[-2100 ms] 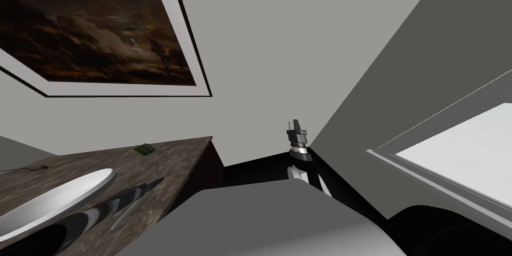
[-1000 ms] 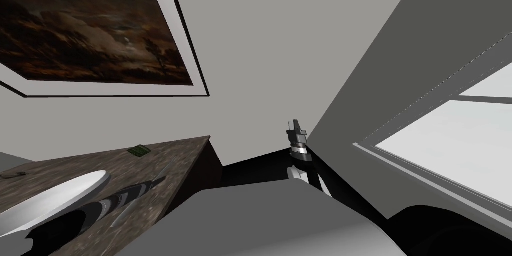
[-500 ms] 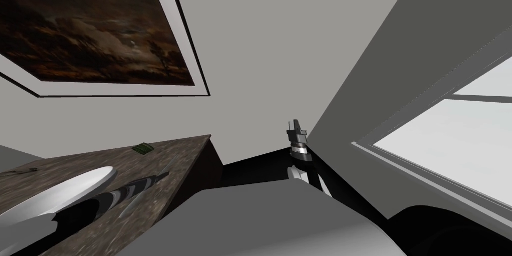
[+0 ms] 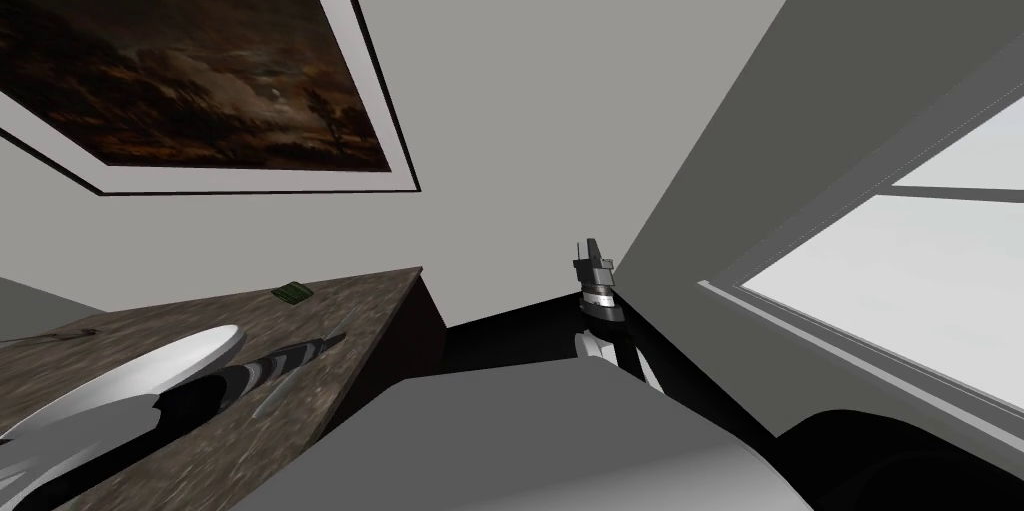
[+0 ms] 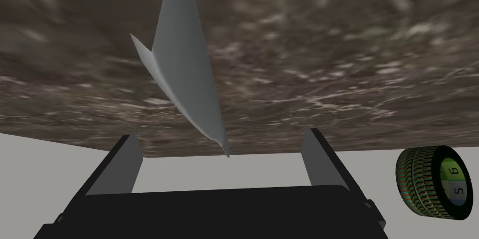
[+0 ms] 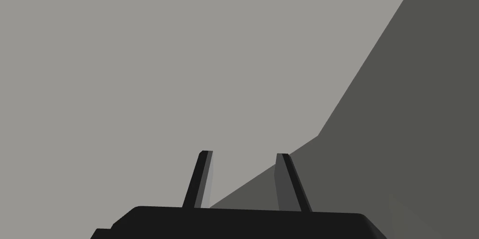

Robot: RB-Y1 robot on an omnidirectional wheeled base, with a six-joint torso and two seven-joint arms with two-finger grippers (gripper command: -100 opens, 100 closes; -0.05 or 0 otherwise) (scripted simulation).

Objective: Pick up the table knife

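The table knife (image 5: 183,63) is a plain grey blade lying on the brown marbled tabletop (image 5: 355,54). Its pointed tip ends just short of the table's edge. My left gripper (image 5: 224,154) hovers open over that tip, with one finger (image 5: 127,159) on each side and neither touching it. In the head view my left arm reaches across the table (image 4: 385,300) beside a white plate, and the left gripper (image 4: 335,341) is at its far end. My right gripper (image 4: 592,257) is held up near the wall corner, its fingers (image 6: 204,180) a narrow gap apart around nothing.
A white plate (image 4: 120,375) lies on the table next to my left forearm. A small green tyre-like roll with numbers (image 5: 432,182) lies near the table's far corner, also seen as a green roll (image 4: 293,291). A bright window (image 4: 900,275) is at my right.
My head view has swayed a little. My left hand has crept forward along the table, towards the far edge. The right arm has stayed still.
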